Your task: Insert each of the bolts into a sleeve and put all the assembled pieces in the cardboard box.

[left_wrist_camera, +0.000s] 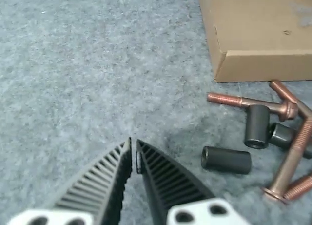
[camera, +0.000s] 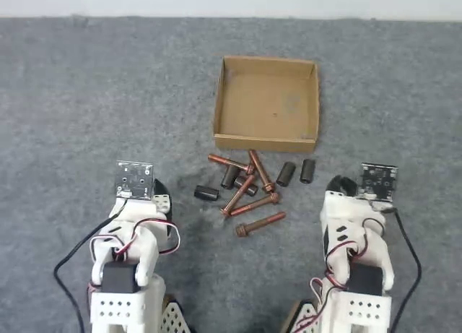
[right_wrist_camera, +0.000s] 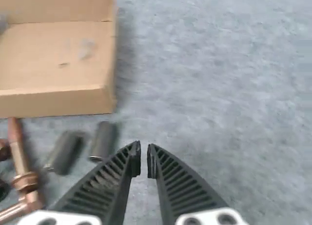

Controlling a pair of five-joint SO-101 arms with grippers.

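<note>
Copper bolts (camera: 261, 222) and black sleeves (camera: 206, 193) loose on grey carpet (camera: 86, 94), heaped just in front of cardboard box (camera: 266, 141), btwn arms. Judged rigid, light, smooth, apt to roll; take mid-shank, across axis. Empty, jaws near-closed: left gripper (left_wrist_camera: 134, 149), right gripper (right_wrist_camera: 144, 156).

Bright, even, diffuse light over the grey carpet (camera: 86, 94); a soft shadow falls on it beside the cardboard box (right_wrist_camera: 53, 100) wall, and a faint one rims the dark sleeve (left_wrist_camera: 226, 160)
</note>
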